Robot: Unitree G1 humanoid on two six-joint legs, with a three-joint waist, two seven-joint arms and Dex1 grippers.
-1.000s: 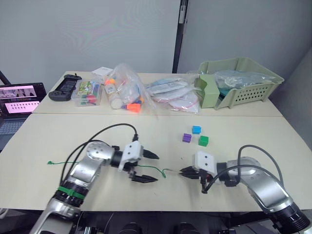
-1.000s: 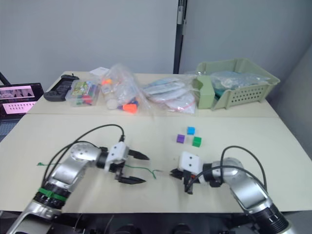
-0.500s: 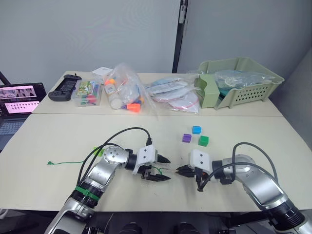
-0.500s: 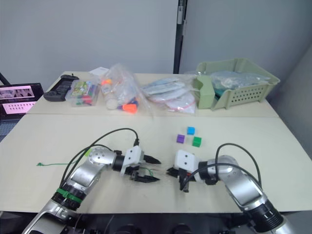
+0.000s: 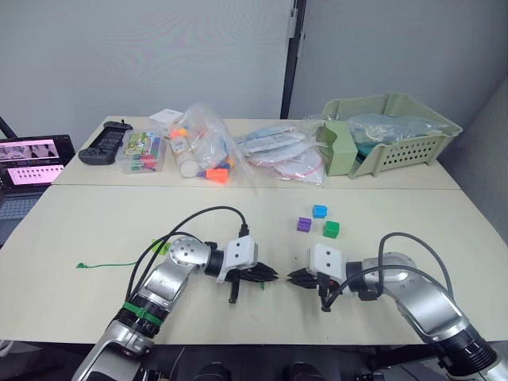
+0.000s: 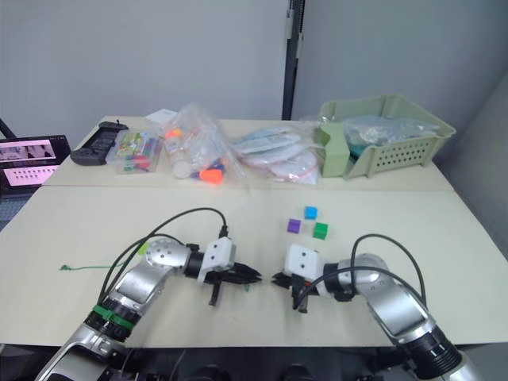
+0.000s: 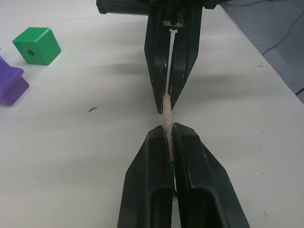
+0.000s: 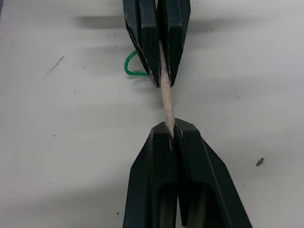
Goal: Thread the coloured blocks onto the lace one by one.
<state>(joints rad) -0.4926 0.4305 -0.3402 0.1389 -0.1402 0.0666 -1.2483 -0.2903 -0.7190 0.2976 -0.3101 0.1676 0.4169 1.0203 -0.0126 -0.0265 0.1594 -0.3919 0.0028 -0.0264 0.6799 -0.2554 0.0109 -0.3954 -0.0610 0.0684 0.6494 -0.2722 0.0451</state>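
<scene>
The lace's pale stiff tip spans the short gap between my two grippers near the table's front edge. My left gripper is shut on one end of the tip, and my right gripper is shut on the other, nose to nose. A green loop of lace curls out beside the left fingers. The lace's far end lies on the table to the left. Three blocks sit behind the grippers: purple, blue and dark green. A lime green block peeks out beside my left forearm.
Along the back table lie a black controller, a clear box of small pieces, plastic bags of toy parts and a green basket. A laptop stands at the far left.
My left arm swung right to meet the right gripper, and its fingers went from wide open to shut on the lace tip. The right gripper shifted slightly left, staying shut.
</scene>
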